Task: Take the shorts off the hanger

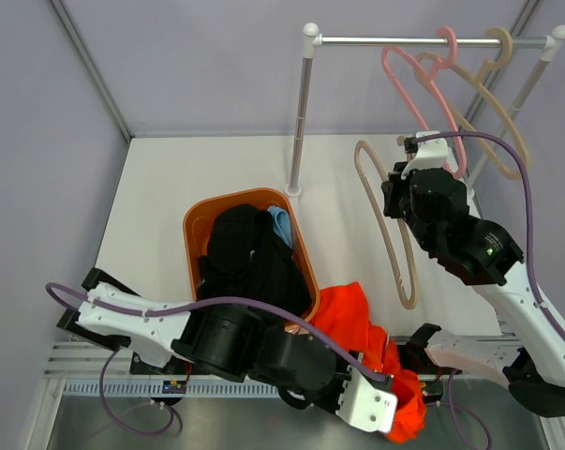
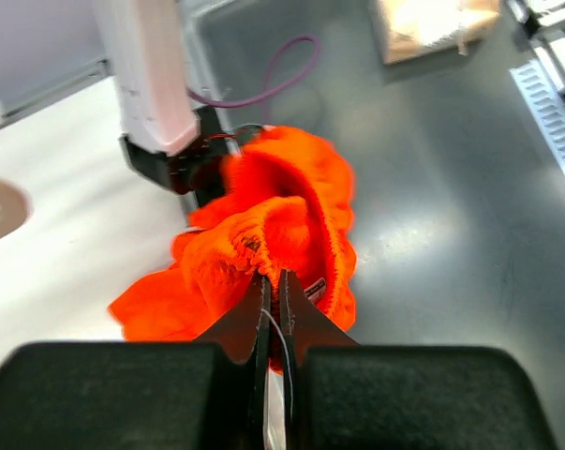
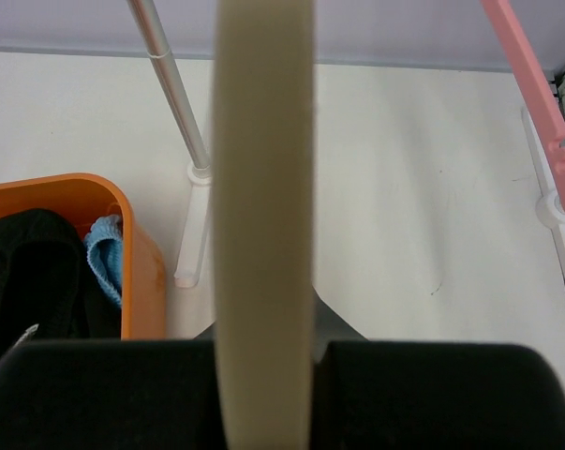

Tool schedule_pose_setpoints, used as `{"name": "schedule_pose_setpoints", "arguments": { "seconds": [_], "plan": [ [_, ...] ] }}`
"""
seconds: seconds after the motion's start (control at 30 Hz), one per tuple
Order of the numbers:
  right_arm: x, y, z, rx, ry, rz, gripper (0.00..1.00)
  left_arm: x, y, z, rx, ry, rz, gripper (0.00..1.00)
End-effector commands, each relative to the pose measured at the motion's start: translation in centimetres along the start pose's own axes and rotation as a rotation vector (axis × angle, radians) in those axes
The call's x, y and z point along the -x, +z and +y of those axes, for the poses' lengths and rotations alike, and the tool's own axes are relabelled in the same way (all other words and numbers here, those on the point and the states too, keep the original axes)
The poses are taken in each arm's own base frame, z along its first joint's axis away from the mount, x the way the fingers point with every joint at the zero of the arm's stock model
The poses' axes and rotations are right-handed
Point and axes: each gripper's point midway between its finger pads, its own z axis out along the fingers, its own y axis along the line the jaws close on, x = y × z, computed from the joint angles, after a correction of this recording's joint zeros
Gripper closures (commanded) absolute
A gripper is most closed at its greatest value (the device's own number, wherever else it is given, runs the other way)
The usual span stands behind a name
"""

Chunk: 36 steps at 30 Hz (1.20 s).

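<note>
From the overhead view, the left arm lies low along the near edge, base at 8 o'clock, wrist stretched out to 5 o'clock. Its white camera block hides the fingers there. The left wrist view settles it: the left gripper (image 2: 273,286) is pinched tight on a bunched fold of the orange shorts (image 2: 291,216), jaws almost touching. The cloth spills over the table (image 1: 170,178) edge onto the grey floor side.

The right arm climbs from 4 o'clock up toward 2 o'clock, wrist aimed at the back wall. Overhead, its fingers are hard to read. The right wrist view is clear: the right gripper (image 3: 265,328) is clamped on the beige hanger (image 1: 394,244), whose bar runs straight up between the dark fingers. The hanger is bare.

The basket (image 1: 193,230) sits at centre, at 11 o'clock of the orange shorts. The black shorts (image 1: 245,253) are piled inside, with the light blue shorts (image 1: 282,223) tucked at its 1 o'clock corner. On the rail (image 1: 385,40), a pink hanger (image 1: 423,84) and a tan hanger (image 1: 493,112) hang, both bare.
</note>
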Motion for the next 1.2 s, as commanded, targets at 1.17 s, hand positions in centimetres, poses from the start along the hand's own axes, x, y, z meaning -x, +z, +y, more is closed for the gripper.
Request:
{"name": "schedule_pose_setpoints", "arguments": {
  "seconds": [1.17],
  "plan": [
    [1.8,-2.0,0.5,0.069,0.045,-0.032,1.00,5.7,-37.2,22.8,1.457,-0.058,-0.660,1.00]
  ]
}}
